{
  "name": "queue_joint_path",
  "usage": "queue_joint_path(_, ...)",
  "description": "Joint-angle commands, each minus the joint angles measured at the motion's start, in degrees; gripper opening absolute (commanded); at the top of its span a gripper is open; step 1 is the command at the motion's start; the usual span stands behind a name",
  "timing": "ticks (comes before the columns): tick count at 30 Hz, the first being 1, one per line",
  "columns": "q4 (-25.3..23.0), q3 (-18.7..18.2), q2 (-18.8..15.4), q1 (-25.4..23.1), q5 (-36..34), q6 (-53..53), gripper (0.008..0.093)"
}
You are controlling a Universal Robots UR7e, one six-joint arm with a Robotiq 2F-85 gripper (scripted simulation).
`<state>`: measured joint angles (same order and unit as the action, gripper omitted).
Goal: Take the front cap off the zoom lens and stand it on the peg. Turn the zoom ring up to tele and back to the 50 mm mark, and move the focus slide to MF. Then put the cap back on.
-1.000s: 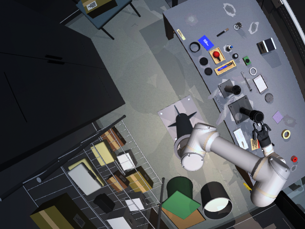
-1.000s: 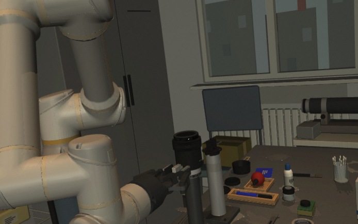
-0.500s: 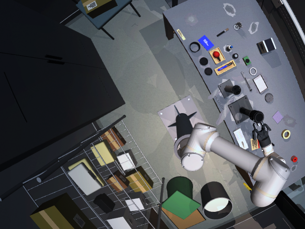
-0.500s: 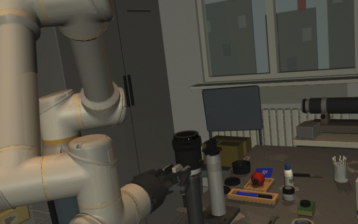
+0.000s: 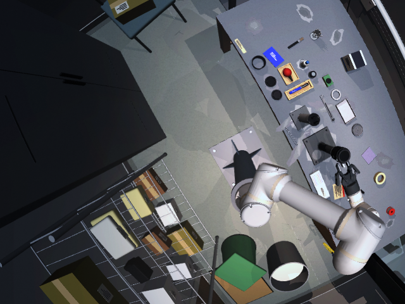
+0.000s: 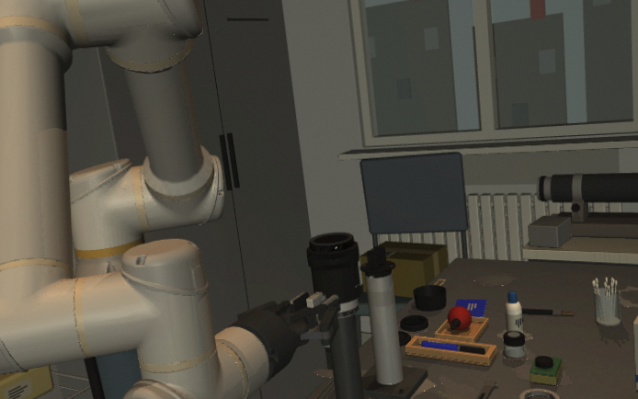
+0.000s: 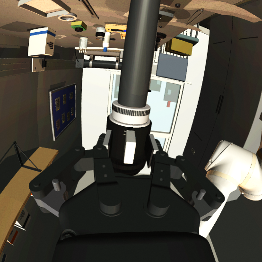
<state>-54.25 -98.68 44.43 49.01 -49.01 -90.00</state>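
At the near end of the grey bench the black zoom lens (image 6: 333,268) stands upright on a dark post (image 6: 347,353), its front open with no cap on it. The front cap (image 6: 377,264) sits on top of the pale peg (image 6: 384,329) just beside it. My gripper (image 7: 129,146) reaches in level from the side, open, its fingers on either side of the lens's lower barrel where the pale focus slide (image 7: 129,149) faces me. A white ribbed ring (image 7: 130,113) sits where the lens meets the post. The gripper (image 5: 346,166) holds nothing.
The peg's plate (image 5: 301,117) and the lens's plate (image 5: 319,145) lie close together at the bench edge. Beyond them are loose caps (image 6: 414,323), a red blower (image 6: 458,318), a tray with a blue pen (image 6: 450,348), bottles (image 6: 513,311) and a cup of swabs (image 6: 606,301).
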Motion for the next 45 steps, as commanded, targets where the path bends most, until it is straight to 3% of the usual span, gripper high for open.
queue_joint_path(1,0.01,0.01,0.05,0.00,0.00,0.00,0.0480)
queue_joint_path(5,0.01,0.01,0.05,0.00,0.00,0.00,0.0465)
queue_joint_path(24,0.01,0.01,0.05,0.00,0.00,0.00,0.0085)
queue_joint_path(45,-0.21,0.04,-0.20,0.00,0.00,0.00,0.0080)
